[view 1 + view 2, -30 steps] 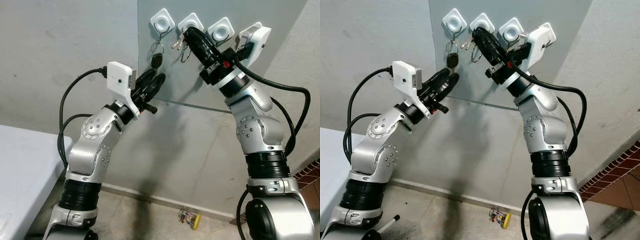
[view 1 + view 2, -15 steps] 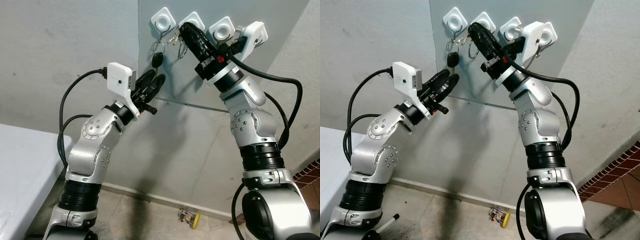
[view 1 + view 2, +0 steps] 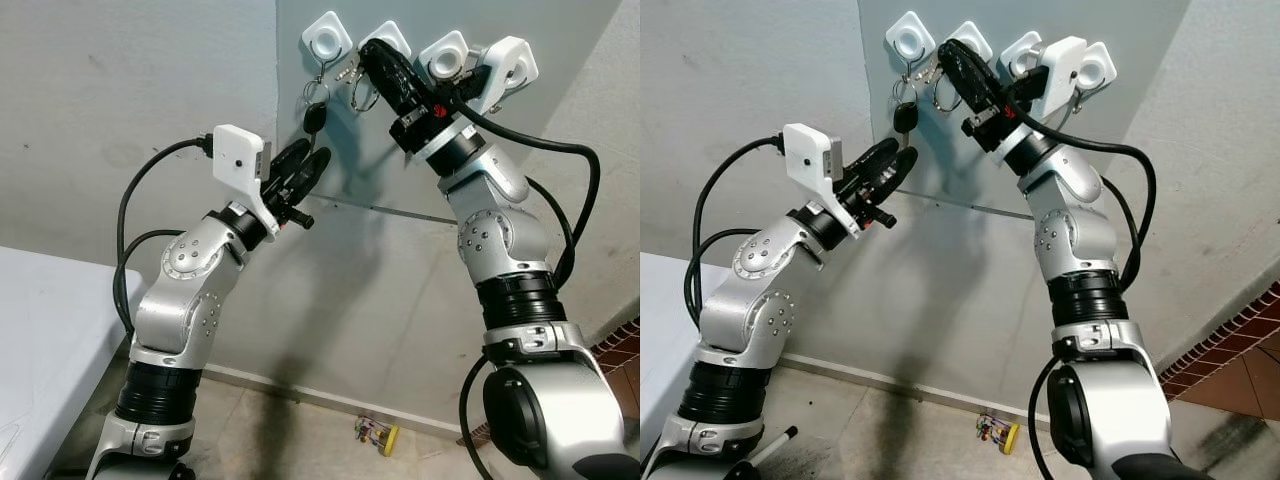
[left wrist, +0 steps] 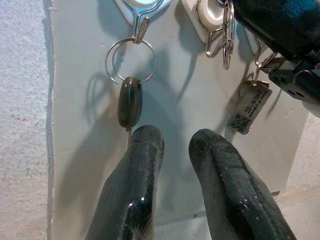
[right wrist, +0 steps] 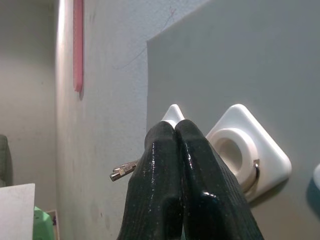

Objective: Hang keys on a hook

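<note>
Right tool [image 3: 368, 52] raised keys [image 3: 352, 76] to hook [image 3: 384, 42]; tag [image 4: 248, 106] print unreadable.

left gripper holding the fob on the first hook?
No. In the left wrist view the left gripper is open just below the dark fob, which hangs free from its ring.

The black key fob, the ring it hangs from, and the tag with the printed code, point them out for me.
Black key fob [image 4: 130, 102], left wrist view, on the middle of its body.
Ring [image 4: 114, 51], left wrist view, on the wire of its left side.
Tag [image 4: 248, 106], left wrist view, on its printed face.
</note>
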You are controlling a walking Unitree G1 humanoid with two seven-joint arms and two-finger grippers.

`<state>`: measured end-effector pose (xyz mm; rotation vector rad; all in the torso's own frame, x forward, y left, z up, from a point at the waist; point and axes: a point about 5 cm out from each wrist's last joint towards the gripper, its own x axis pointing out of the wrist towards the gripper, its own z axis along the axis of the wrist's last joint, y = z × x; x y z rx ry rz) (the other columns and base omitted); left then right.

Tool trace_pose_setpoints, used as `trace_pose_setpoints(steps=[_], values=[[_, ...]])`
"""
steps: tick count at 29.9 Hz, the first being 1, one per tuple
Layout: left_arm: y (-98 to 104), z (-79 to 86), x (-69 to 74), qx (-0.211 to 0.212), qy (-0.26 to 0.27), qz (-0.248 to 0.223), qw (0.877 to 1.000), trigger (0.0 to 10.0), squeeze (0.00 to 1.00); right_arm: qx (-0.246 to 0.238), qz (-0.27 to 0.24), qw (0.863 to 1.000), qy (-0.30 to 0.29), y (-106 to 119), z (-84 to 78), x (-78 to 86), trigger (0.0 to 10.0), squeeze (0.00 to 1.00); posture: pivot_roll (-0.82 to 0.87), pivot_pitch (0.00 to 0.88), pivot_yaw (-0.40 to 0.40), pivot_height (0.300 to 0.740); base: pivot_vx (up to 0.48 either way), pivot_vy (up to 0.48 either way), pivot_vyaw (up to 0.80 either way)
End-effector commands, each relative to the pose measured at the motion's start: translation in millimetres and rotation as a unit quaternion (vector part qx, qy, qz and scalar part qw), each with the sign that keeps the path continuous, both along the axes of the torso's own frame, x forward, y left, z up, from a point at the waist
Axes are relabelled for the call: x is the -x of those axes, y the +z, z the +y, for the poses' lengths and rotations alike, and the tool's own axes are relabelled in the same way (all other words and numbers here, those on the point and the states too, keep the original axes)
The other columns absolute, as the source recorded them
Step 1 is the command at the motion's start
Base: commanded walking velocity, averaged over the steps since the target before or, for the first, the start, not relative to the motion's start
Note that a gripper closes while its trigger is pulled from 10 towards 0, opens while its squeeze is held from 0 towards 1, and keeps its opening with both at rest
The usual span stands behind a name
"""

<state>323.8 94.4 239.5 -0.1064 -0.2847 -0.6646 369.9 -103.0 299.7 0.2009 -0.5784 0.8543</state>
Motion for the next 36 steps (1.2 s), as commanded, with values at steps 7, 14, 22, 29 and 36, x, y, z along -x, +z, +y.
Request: trace_pose_setpoints(steps=[7, 14, 22, 29, 36], values=[[2.5, 0.1, 2.5, -0.004, 0.002, -0.004, 1.0, 10.0, 0.0, 0.044, 0.002, 0.999, -0.024, -2.7, -1.6, -6.6, 10.0, 0.0, -0.05, 0.048, -0.064, 0.74, 0.0, 0.0, 0.0], [2.3, 0.8, 2.3, -0.004, 0.003, -0.003, 1.0, 10.0, 0.0, 0.084, 0.025, 0.995, -0.046, -15.0, -0.5, -11.1, 10.0, 0.0, -0.05, 0.05, -0.064, 0.74, 0.0, 0.0, 0.0], [2.2, 0.9, 2.4, -0.004, 0.003, -0.003, 1.0, 10.0, 0.0, 0.084, 0.03, 0.994, -0.056, -17.0, -1.2, -12.9, 10.0, 1.0, -0.05, 0.053, -0.064, 0.74, 0.0, 0.0, 0.0], [2.2, 1.0, 1.9, -0.004, 0.004, -0.002, 1.0, 10.0, 0.0, 0.079, 0.03, 0.995, -0.051, -16.6, -1.5, -13.4, 10.0, 1.0, -0.05, 0.055, -0.064, 0.74, 0.0, 0.0, 0.0], [2.2, 1.3, 1.6, -0.004, 0.005, -0.002, 1.0, 10.0, 0.0, 0.077, 0.027, 0.996, -0.048, -15.7, -1.7, -13.0, 10.0, 1.0, -0.05, 0.057, -0.064, 0.74, 0.0, 0.0, 0.0]])
